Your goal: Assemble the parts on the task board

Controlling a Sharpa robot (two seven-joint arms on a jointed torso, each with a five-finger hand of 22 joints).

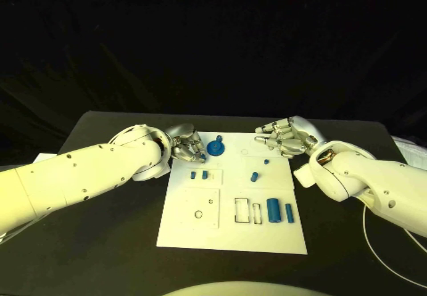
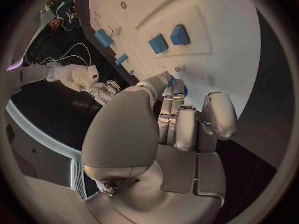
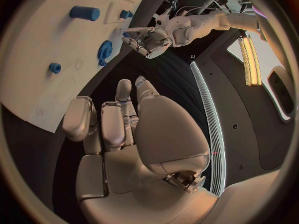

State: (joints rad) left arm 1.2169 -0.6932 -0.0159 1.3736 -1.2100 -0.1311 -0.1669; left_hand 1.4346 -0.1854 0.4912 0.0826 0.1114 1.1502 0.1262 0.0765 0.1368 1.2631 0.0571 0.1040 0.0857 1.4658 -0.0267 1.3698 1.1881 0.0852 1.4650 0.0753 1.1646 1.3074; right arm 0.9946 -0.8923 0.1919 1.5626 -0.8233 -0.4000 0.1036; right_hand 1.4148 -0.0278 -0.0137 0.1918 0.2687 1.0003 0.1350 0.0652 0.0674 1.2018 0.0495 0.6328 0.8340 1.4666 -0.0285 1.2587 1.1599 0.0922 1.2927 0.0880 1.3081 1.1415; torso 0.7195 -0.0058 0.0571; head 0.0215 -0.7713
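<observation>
The white task board (image 1: 233, 231) lies in the middle of the black table. My left hand (image 1: 185, 148) is at the board's far left corner with fingers curled, and a small blue part (image 2: 176, 82) shows pinched between its fingertips (image 2: 167, 79). Just to the right of that hand a blue gear (image 1: 219, 147) lies on the board. My right hand (image 1: 286, 137) hovers over the far right corner with fingers curled in and nothing in them. Two small blue blocks (image 1: 199, 175), a blue peg (image 1: 266, 162), a blue piece (image 1: 255, 177) and a blue cylinder (image 1: 273, 209) sit on the board.
A thin blue piece (image 1: 290, 211) lies beside the cylinder, next to outlined slots (image 1: 242, 209). A white cable (image 1: 382, 246) runs over the table at the near right. Bare black table (image 1: 107, 246) surrounds the board.
</observation>
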